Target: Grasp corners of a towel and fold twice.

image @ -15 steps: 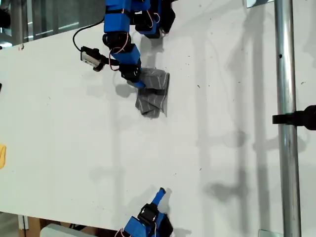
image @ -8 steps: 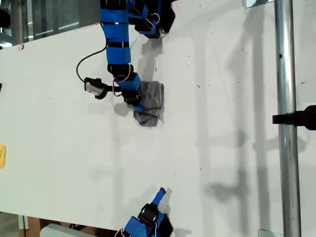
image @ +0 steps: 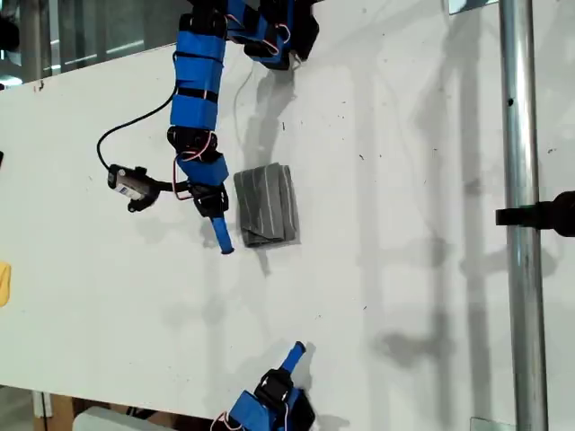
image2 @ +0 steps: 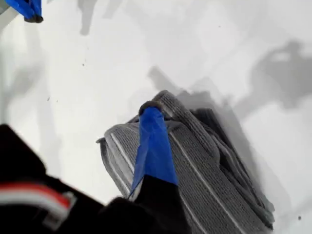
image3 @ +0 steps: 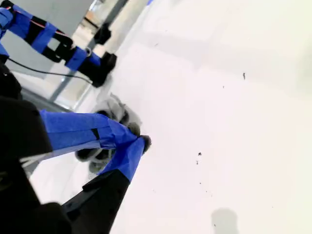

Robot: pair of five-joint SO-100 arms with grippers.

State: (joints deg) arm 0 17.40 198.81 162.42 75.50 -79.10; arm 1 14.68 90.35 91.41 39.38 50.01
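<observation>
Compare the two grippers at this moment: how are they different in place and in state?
My first gripper hangs beside the folded towel, holding nothing; my second gripper waits far from it, near the exterior view's bottom edge. The first arm is stretched out; the second is drawn back. The first gripper is open, the second shut; both are wrapped in blue.

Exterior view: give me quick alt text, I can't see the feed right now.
A folded grey striped towel lies flat on the white table. My first gripper sits just off its edge on the exterior view's left, holding nothing; my second gripper rests near the bottom edge, away from it.
</observation>
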